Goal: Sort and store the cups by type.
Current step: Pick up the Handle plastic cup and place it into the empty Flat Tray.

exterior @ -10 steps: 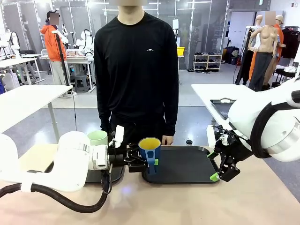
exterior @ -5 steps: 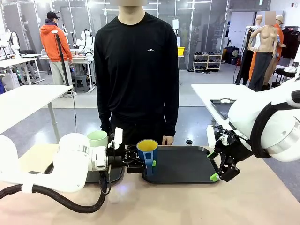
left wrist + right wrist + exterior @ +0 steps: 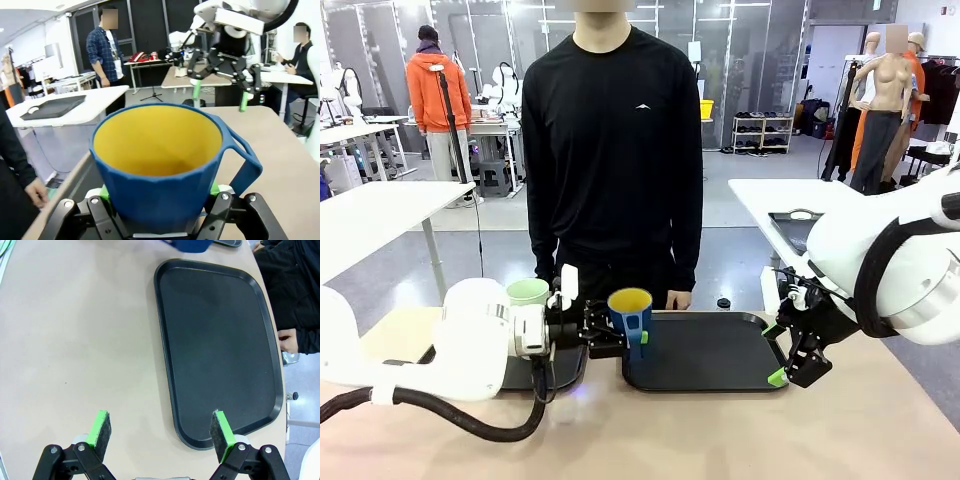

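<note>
**Q:** Where is the blue mug (image 3: 631, 318) in the front view?

**A:** You see it upright, its yellow inside showing. The left hand (image 3: 620, 338) holds it, with the fingers well apart on either side of its lower wall. The mug is at the left end of the large black tray (image 3: 720, 352). Its base is clear of the tray. In the left wrist view, note that the handle points to picture right.

**Q:** And the other cup?

**A:** The mint-green tumbler (image 3: 528, 292) stands behind the left arm, near the person (image 3: 612, 150), and its base is hidden. A second dark tray (image 3: 567, 372) shows under that arm.

**Q:** How is the right hand (image 3: 792, 376) set?

**A:** It is spread wide, with the green pads well apart and nothing between them. It hangs above the tabletop (image 3: 720, 430), just beside the large tray's right edge.
</note>
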You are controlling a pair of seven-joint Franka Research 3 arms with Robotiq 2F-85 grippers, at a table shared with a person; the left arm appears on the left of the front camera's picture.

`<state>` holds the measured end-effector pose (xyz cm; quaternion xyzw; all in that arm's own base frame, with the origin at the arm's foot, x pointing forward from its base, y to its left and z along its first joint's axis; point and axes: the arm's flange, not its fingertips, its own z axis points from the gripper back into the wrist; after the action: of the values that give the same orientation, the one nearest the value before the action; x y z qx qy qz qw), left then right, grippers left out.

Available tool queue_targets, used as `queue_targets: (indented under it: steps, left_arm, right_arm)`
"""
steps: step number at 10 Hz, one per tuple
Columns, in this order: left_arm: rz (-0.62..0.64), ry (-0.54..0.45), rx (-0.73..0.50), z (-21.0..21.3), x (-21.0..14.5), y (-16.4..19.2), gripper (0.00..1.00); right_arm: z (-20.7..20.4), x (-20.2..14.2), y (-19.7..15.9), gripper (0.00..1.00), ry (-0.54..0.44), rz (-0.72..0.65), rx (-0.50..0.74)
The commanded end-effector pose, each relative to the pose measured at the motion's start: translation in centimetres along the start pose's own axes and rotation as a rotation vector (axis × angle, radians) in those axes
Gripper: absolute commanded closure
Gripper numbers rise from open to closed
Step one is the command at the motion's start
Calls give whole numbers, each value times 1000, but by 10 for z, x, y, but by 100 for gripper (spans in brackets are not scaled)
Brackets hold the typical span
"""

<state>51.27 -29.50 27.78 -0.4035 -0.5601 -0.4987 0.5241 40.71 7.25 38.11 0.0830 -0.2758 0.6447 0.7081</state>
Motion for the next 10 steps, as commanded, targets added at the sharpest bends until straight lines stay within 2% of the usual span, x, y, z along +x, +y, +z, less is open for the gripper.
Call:
queue_targets:
  steps: [1,6,8,10]
  left_arm:
    - [-120,-37,94,-68,-17,-46,26]
    - [-5,-1,-82,-111,-32,-61,26]
    - [-6,-5,-83,-124,-45,-63,26]
    - [48,26,-251,-115,-48,-66,26]
  right_arm:
    - [-1,2,2,0,19,-16,-7]
    - [-1,2,2,0,19,-16,-7]
    - [-1,2,2,0,19,-16,-7]
    - [-1,2,2,0,19,-16,-7]
